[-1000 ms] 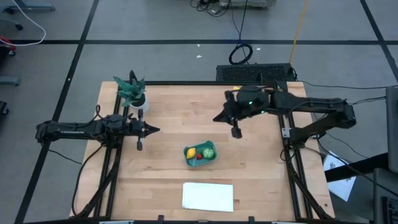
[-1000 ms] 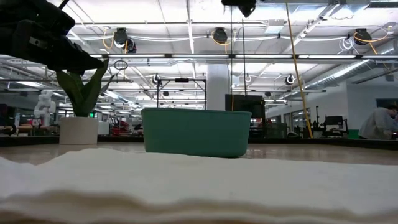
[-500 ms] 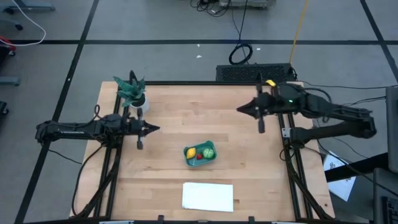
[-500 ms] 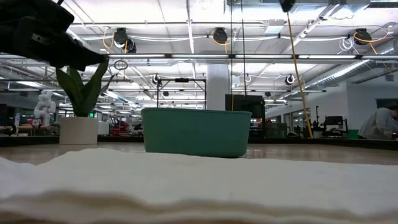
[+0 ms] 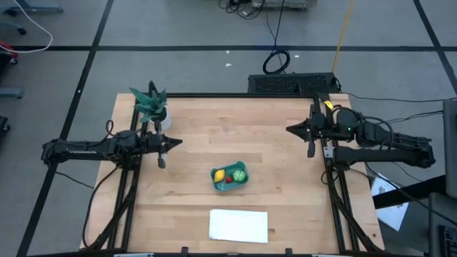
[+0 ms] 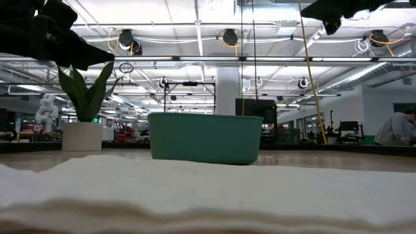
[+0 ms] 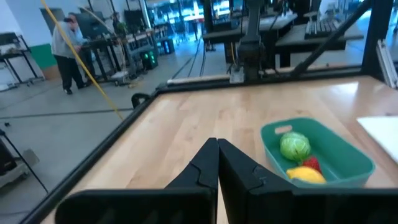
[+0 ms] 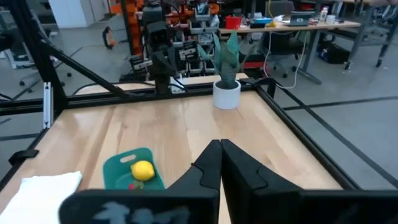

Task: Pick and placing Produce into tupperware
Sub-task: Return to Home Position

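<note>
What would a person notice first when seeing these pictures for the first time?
The teal container sits near the middle of the table, holding a yellow fruit, a green fruit and a red fruit. Both arms sit at the table's sides, left tool and right tool shut, holding nothing.

The teal-blue tupperware (image 5: 215,185), a shallow rounded-rectangle tub, sits upright near the middle of the wooden table (image 5: 285,214), turned slightly askew to the table's edges. All three toy fruits lie inside it. The yellow lemon (image 5: 218,175) is at its left end and the round green one (image 5: 240,173) at its right end. The red strawberry (image 5: 229,180) (the smallest) lies between them.
</note>
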Controlling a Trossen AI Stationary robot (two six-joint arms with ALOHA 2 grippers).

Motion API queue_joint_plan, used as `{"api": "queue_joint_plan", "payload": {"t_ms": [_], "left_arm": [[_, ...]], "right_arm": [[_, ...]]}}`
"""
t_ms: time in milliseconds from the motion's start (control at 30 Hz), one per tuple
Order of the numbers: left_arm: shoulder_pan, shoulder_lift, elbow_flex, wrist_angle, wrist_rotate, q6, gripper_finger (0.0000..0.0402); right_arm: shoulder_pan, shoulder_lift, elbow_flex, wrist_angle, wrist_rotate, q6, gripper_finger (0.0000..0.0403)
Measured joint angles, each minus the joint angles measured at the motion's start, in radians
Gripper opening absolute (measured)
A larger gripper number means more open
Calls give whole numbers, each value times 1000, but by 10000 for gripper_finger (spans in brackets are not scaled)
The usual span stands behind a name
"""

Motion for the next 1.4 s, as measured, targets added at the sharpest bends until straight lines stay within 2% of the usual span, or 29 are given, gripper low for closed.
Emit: {"api": "queue_joint_plan", "payload": {"t_ms": [300,533,733,1033,1233,1400], "left_arm": [[0,-117,0,-25,0,-4,5],[0,-222,0,-128,-38,-12,5],[0,-282,0,-154,-76,-28,5],[-1,-286,17,-202,-71,-44,5],[-1,-286,17,-193,-62,-50,5],[-5,-286,18,-196,-59,-47,5]], "right_arm": [[0,-105,-121,70,26,3,0],[0,-186,-235,166,29,15,0],[0,-227,-279,174,51,15,0],[0,-236,-369,226,105,42,0],[1,-241,-458,368,99,39,0],[2,-277,-485,391,55,33,0]]}}
